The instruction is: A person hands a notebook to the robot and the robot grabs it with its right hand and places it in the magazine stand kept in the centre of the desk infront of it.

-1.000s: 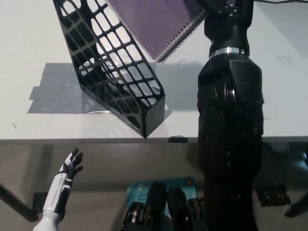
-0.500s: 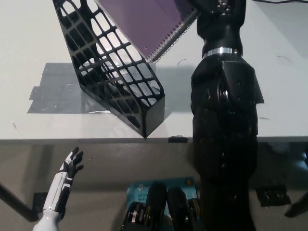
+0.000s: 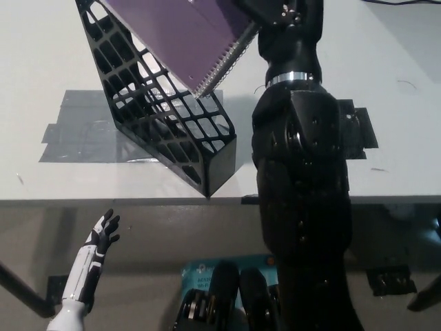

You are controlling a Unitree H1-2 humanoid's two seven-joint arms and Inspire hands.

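Over the black lattice magazine stand (image 3: 165,117) on the white desk (image 3: 41,62), the purple spiral-bound notebook (image 3: 172,31) hangs tilted, its lower corner and wire spine just above the stand's open top. At its upper right edge the black right hand (image 3: 275,10) is clamped on the notebook, the arm running down the picture's right. Below the desk edge at lower left, the white left hand (image 3: 102,238) rests with fingers spread, holding nothing; grey tape (image 3: 76,131) lies beside the stand.
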